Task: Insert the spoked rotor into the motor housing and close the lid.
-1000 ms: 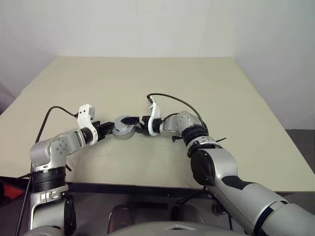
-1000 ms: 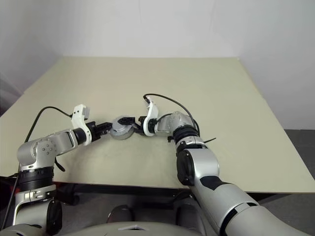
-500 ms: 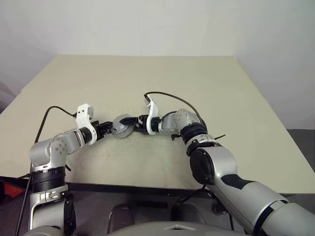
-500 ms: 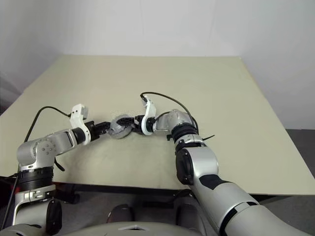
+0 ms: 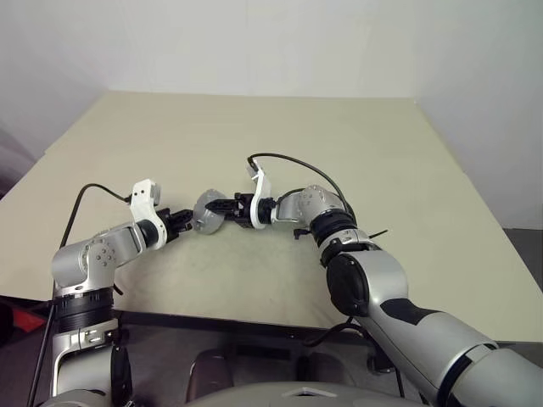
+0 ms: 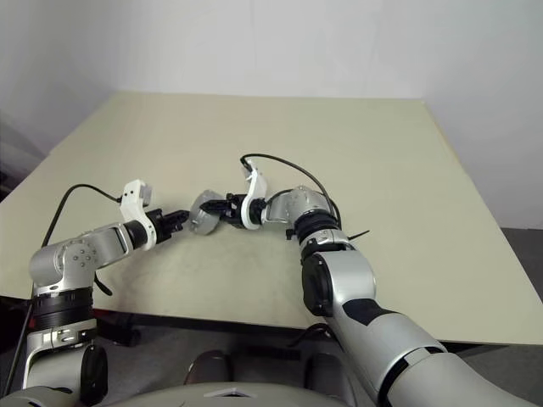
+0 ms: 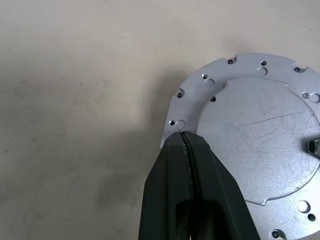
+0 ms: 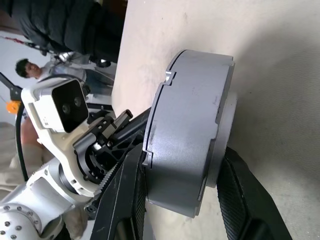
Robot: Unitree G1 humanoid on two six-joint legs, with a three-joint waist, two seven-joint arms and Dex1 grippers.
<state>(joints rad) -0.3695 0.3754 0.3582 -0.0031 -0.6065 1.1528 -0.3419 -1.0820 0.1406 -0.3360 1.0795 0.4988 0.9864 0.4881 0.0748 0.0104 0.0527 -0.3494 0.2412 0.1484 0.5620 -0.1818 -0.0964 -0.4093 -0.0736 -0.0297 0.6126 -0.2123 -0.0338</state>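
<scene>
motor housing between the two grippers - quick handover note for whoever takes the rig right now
Left gripper: shut, holding nothing, its fingertips at the rim flange of the motor housing.
Right gripper: one finger on each flat face of the housing, holding it.
The housing is on edge between the two grippers, above the near middle of the table. It looks closed: flat silver plate with screw holes on one face, smooth grey wall, no windings showing.
Done, as far as can be judged: rotor in and lid on, though neither can be made out as a separate part.
Left: probably check the lid seats, then set the housing down and release.
</scene>
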